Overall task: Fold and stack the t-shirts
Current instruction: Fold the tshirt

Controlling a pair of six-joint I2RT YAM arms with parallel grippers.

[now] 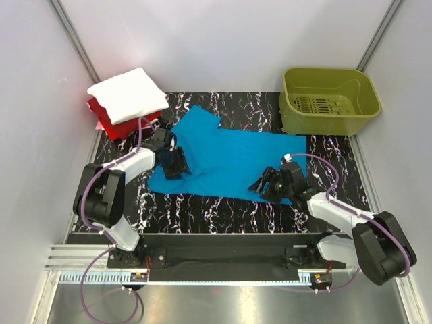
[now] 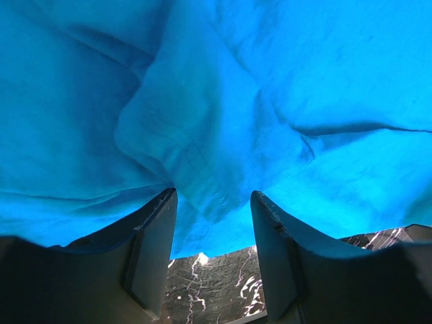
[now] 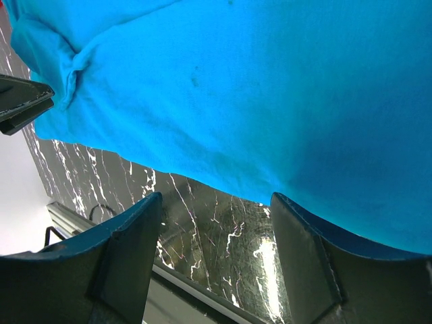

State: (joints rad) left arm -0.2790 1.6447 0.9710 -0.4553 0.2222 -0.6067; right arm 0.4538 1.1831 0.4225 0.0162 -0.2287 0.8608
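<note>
The turquoise-blue t-shirt (image 1: 229, 155) lies spread on the black marble table (image 1: 202, 212). The folded white t-shirt (image 1: 128, 94) sits on top of the red t-shirt (image 1: 111, 127) at the back left. My left gripper (image 1: 177, 164) is at the blue shirt's left edge. In the left wrist view it (image 2: 214, 194) is open, with a bunched fold of blue cloth (image 2: 202, 135) just ahead of the tips. My right gripper (image 1: 266, 185) is at the shirt's near edge. It (image 3: 216, 197) is open and empty over the bare table, the blue hem (image 3: 223, 162) just beyond its tips.
An olive-green plastic basket (image 1: 329, 100) stands at the back right corner. White walls close in the table on the left, back and right. A metal rail (image 1: 223, 277) runs along the near edge by the arm bases.
</note>
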